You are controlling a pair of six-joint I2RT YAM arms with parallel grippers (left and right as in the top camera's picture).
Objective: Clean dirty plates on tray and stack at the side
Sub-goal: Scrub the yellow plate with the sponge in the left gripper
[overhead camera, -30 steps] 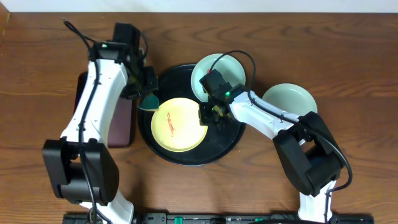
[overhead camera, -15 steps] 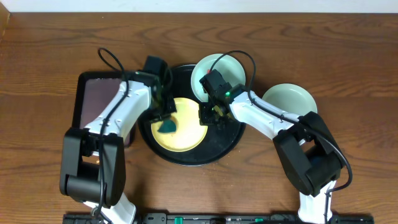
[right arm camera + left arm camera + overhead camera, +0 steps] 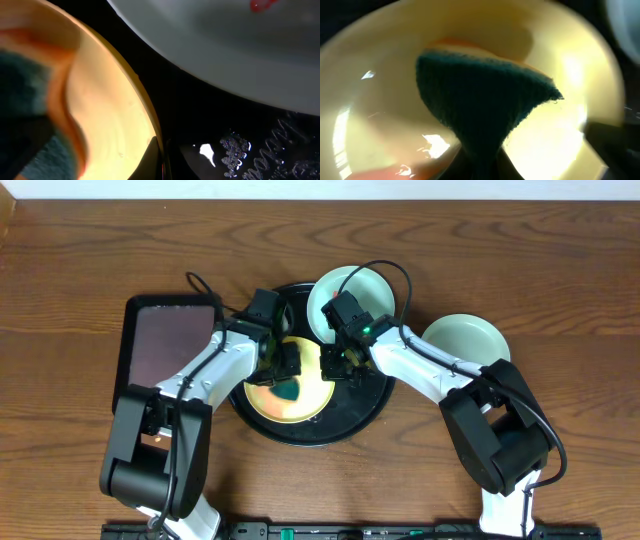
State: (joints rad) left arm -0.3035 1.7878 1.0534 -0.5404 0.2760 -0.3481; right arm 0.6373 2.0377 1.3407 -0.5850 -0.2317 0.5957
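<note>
The yellow plate (image 3: 262, 398) lies in the round black tray (image 3: 365, 408). My left gripper (image 3: 285, 375) is shut on a dark green sponge (image 3: 289, 392) pressed on the plate; the sponge fills the left wrist view (image 3: 480, 110) over the yellow plate (image 3: 365, 115). My right gripper (image 3: 333, 365) is shut on the yellow plate's right rim (image 3: 150, 130). A mint plate (image 3: 345, 295) leans on the tray's back rim and has a red smear in the right wrist view (image 3: 260, 6). A second mint plate (image 3: 465, 340) sits on the table to the right.
A rectangular dark maroon tray (image 3: 160, 345) lies left of the black tray. The wooden table (image 3: 560, 270) extends right and behind.
My left arm swung right from the tray's left edge and brought the sponge onto the yellow plate, then further right across it. The right gripper stayed at the plate's rim.
</note>
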